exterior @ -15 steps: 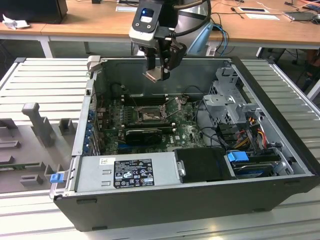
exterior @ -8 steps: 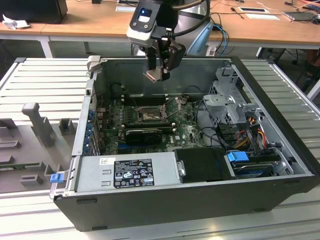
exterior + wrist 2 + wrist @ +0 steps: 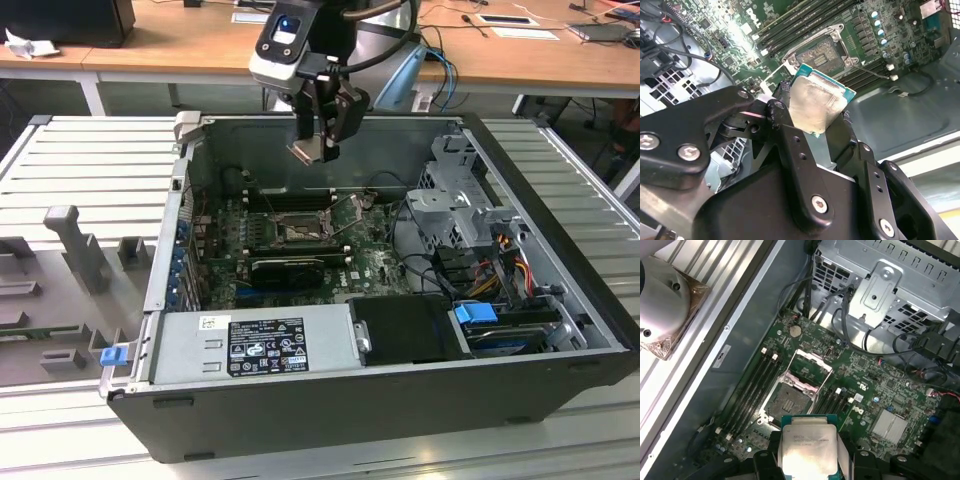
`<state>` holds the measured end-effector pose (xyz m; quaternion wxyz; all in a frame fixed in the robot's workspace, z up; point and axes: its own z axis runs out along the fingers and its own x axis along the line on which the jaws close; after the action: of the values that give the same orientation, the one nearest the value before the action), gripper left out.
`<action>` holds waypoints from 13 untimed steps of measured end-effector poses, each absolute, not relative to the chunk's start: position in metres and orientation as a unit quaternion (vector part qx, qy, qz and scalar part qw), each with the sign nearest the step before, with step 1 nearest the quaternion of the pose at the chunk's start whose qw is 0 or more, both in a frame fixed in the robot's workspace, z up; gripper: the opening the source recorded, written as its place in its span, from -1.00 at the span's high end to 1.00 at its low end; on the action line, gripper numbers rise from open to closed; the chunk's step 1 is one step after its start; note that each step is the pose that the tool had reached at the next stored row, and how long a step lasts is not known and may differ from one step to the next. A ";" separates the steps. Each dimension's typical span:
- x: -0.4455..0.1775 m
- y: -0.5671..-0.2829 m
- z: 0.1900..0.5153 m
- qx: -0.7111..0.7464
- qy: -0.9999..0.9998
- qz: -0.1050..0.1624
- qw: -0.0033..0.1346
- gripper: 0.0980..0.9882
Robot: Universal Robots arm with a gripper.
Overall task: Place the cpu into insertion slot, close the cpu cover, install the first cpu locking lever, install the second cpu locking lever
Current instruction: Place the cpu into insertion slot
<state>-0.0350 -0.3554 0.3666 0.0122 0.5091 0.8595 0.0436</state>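
Now my gripper [image 3: 318, 150] hangs above the open computer case [image 3: 400, 400], over its far part in the exterior view, and it is pressed onto the cpu [image 3: 305, 152] from two opposite sides. In the second wrist view the black fingers [image 3: 790, 145] pinch the edges of the chip, and its pale silver top with the green border stays free between them. The cpu is tilted, not level, and it is in the air, well apart from the board. Below it, on the green motherboard [image 3: 865, 385], the insertion slot [image 3: 789, 402] lies uncovered, with its dark pin field showing. The cpu cover [image 3: 815, 360] stands lifted at one side of the slot, so the square window is not over the pins. The long black memory slots [image 3: 752, 385] run on both sides of the socket. In the first wrist view the chip is just in front of the slot, not touching it
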 end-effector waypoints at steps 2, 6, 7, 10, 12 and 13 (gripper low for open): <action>-0.035 -0.355 0.366 0.519 0.853 0.043 0.013 0.03; -0.035 -0.355 0.366 0.533 0.845 0.043 0.013 0.03; -0.035 -0.355 0.366 0.536 0.843 0.043 0.014 0.03; -0.035 -0.355 0.366 0.547 0.836 0.043 0.014 0.03; -0.035 -0.355 0.366 0.552 0.833 0.043 0.014 0.03; -0.035 -0.355 0.365 0.553 0.832 0.043 0.014 0.03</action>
<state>-0.0349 -0.3553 0.3653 0.0144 0.5534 0.8317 0.0429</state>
